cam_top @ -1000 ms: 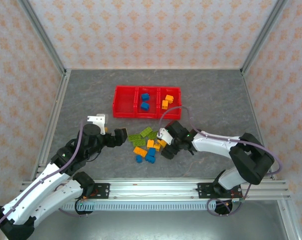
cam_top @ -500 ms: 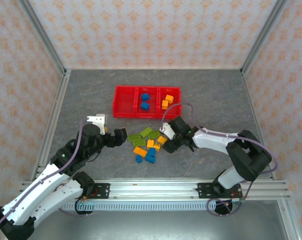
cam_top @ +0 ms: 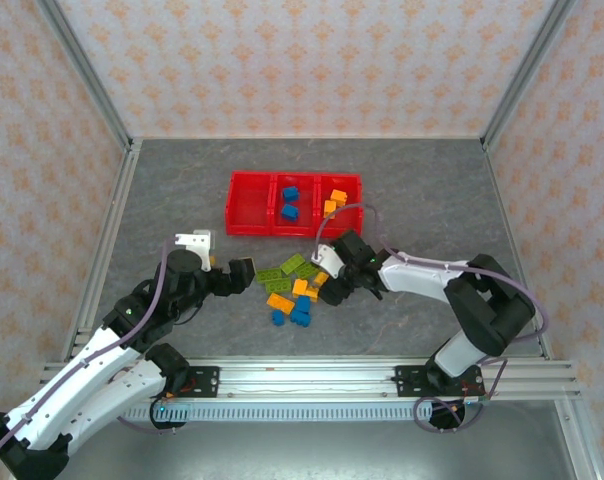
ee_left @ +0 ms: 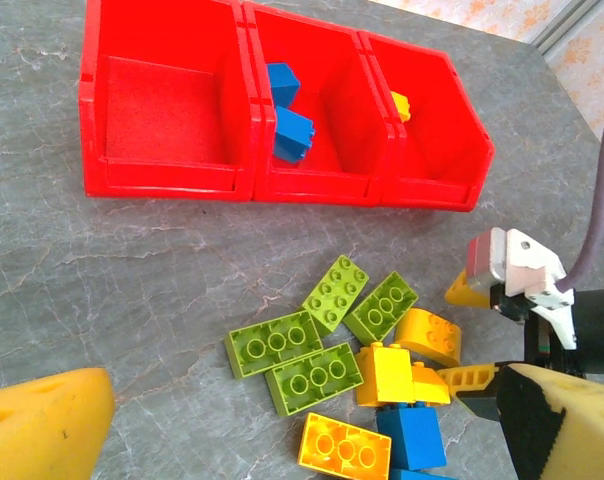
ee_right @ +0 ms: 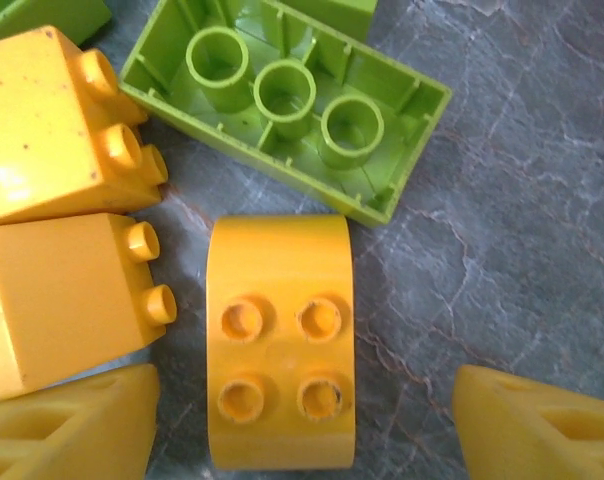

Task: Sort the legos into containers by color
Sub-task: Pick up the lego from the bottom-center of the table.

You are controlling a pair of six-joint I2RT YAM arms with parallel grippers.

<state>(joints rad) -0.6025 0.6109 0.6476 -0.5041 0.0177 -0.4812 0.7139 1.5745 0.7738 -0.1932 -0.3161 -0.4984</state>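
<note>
The legos lie in a loose pile (cam_top: 294, 288) in front of the red containers (cam_top: 252, 228). Lime bricks (ee_left: 274, 343), an orange brick (ee_left: 344, 446) and a blue brick (ee_left: 410, 435) show in the left wrist view. My right gripper (ee_right: 302, 420) is open and low over the pile, its fingers (ee_right: 72, 425) either side of a rounded yellow brick (ee_right: 280, 350) without gripping it. My left gripper (cam_top: 240, 272) hangs open just left of the pile, nothing between its pads (ee_left: 42, 425). Two blue bricks (ee_left: 292, 135) lie in the middle bin, yellow ones (cam_top: 333, 202) in the right bin.
The left bin (ee_left: 162, 110) holds nothing. Two yellow bricks (ee_right: 62, 200) crowd the rounded one on its left, and an upturned lime brick (ee_right: 282, 110) lies just beyond it. Bare grey table (cam_top: 432, 190) stretches to the right of the tray, inside metal-framed walls.
My right gripper has moved a little farther over the pile and its jaws have narrowed slightly. The left arm has stayed still.
</note>
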